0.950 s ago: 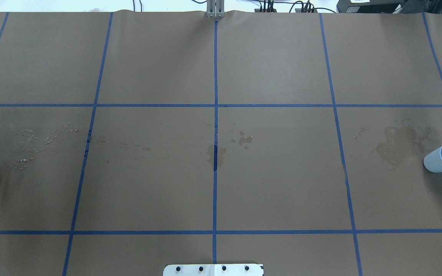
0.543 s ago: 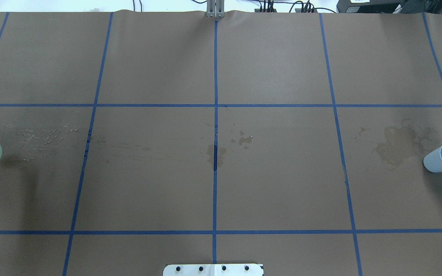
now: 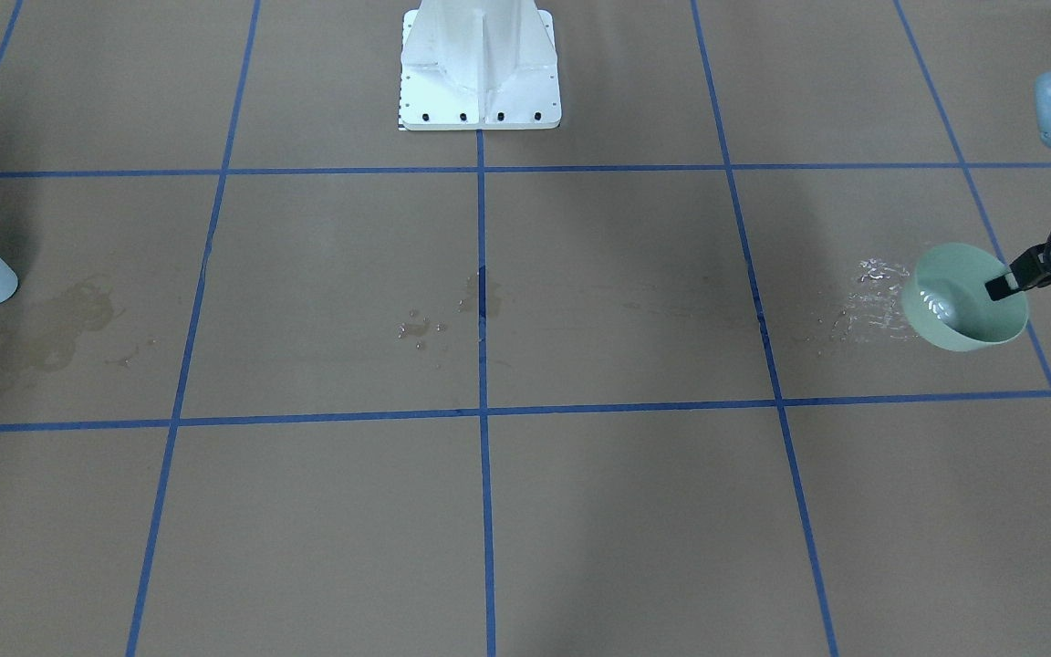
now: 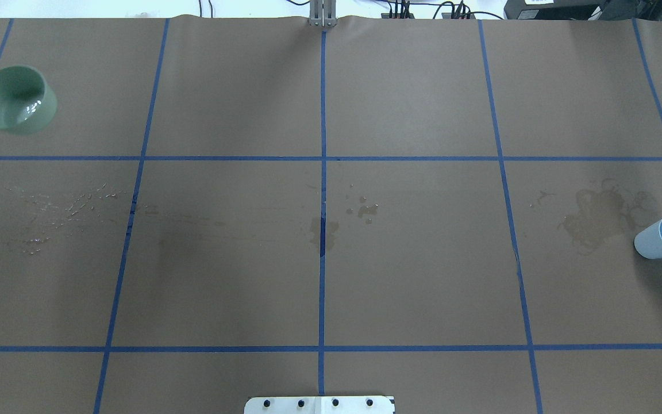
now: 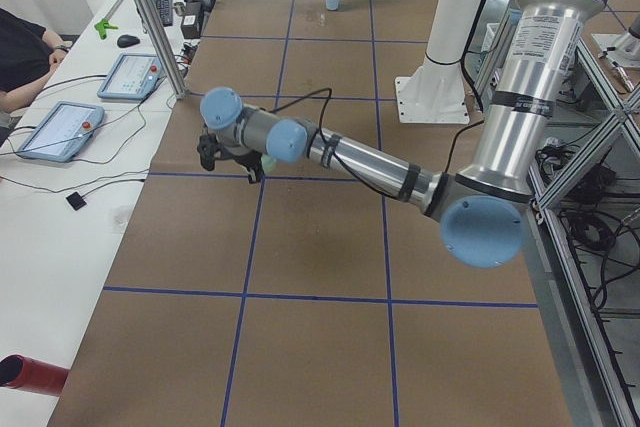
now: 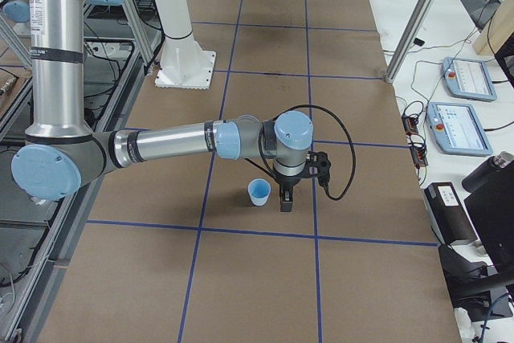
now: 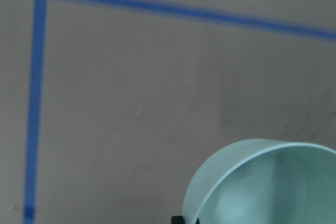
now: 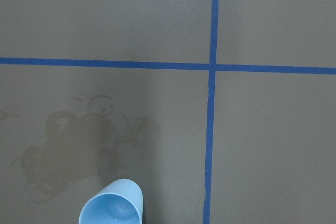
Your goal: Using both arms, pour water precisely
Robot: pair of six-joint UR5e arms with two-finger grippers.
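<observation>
Brown gridded table [image 4: 411,86], wet in patches. Left gripper [image 3: 1000,286] pinches the green cup's [image 3: 963,339] rim, water [image 4: 32,107] apparently glinting inside. Right gripper [image 6: 286,202]: finger state, cannot tell.

Brown paper [image 4: 411,276] crossed by a blue tape grid [image 4: 323,115] covers the table, a white bolted pedestal [image 3: 480,64] stands on it, and two touchscreen pendants [image 5: 135,75] and a mouse [image 5: 127,41] lie on the white side bench [image 5: 70,247] near a person in a black top [image 5: 18,47].
</observation>
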